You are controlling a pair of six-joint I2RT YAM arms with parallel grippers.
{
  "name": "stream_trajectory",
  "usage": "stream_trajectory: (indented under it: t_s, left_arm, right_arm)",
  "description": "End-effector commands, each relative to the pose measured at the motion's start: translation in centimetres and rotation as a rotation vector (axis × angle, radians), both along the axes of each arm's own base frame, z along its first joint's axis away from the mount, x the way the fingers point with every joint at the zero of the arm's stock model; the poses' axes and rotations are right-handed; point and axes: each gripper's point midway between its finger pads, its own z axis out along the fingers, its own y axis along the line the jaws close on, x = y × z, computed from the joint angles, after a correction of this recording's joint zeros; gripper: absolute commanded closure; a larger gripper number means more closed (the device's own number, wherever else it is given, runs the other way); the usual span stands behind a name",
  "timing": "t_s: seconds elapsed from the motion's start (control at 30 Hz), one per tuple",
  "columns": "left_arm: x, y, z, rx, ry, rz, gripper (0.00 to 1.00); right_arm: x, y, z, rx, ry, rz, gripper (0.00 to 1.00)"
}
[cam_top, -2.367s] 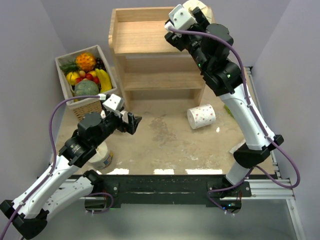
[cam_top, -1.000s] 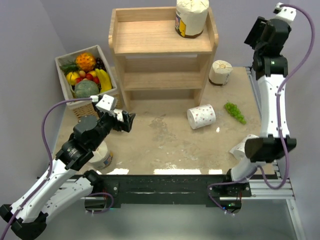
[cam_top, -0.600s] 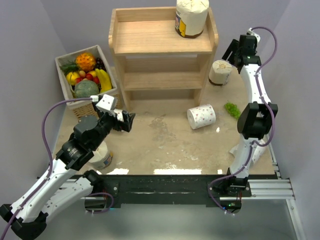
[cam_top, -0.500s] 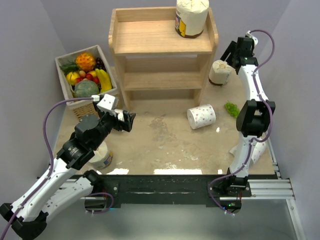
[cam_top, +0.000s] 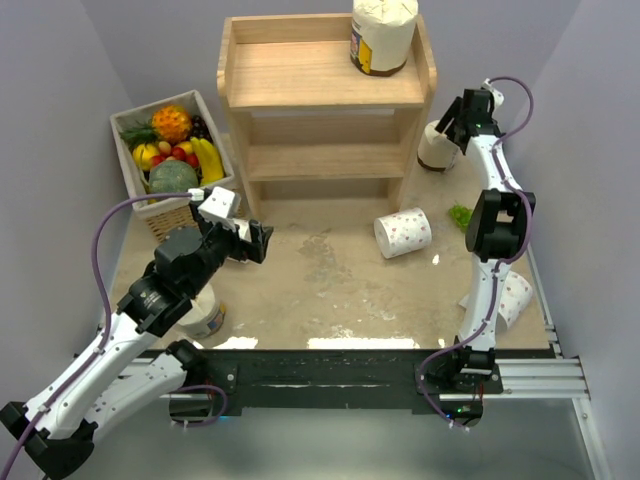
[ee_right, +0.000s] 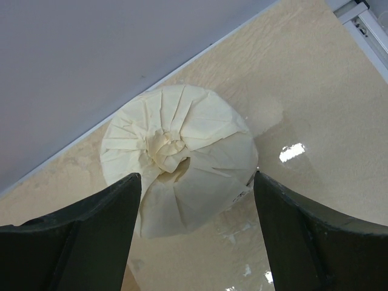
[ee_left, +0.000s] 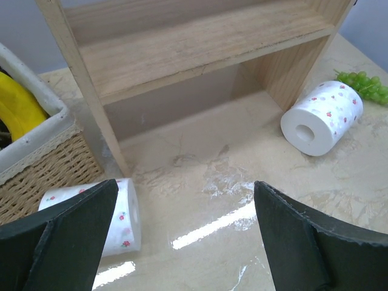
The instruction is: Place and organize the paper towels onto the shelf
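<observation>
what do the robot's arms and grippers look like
Both the left arm and right arm have white shells on the long links and chunky black joint housings. A purple cable loops along each one. The left gripper and right gripper are black, each with two broad, flat, matte fingers that taper at the tips. A white boxy camera block sits on the left wrist.

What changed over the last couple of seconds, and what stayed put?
The right gripper left one cream roll standing on the shelf top and swung over to the second cream roll on the table, jaws open above it. The left gripper and dotted roll stayed put.
</observation>
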Motion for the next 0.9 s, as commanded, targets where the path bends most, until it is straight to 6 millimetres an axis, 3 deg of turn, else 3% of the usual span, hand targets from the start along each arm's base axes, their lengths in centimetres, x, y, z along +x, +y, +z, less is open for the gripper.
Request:
stream_trajectory:
  t_s: [0.0,0.5,0.63,0.83,0.87]
  left_arm:
    - [0.4,0.1,1.0,-0.014,-0.035,0.013,0.00]
    - [0.6,0.0,0.6,-0.004,-0.025,0.014,0.00]
    - [0.7,0.2,0.4,0.005,-0.021,0.027,0.00]
    - [0.8,0.2,0.1,0.009,-0.015,0.032,0.00]
    - [0.9,0.2,0.0,0.016,-0.012,0.033,0.00]
  right_arm:
    - [1.0,-1.7,2.9,-0.053,-0.085,-0.037,0.21]
    - [1.9,-1.7,-1.7,-0.027,-0.039,-0.022,0.24]
    - [2.0,-1.9,-2.8,-0.037,-0.031,-0.022,0.33]
    - [1.8,-2.1,-1.3,-0.060,-0.072,-0.018,0.50]
    - [1.7,-2.0,0.1,-0.061,-0.095,-0.016,0.52]
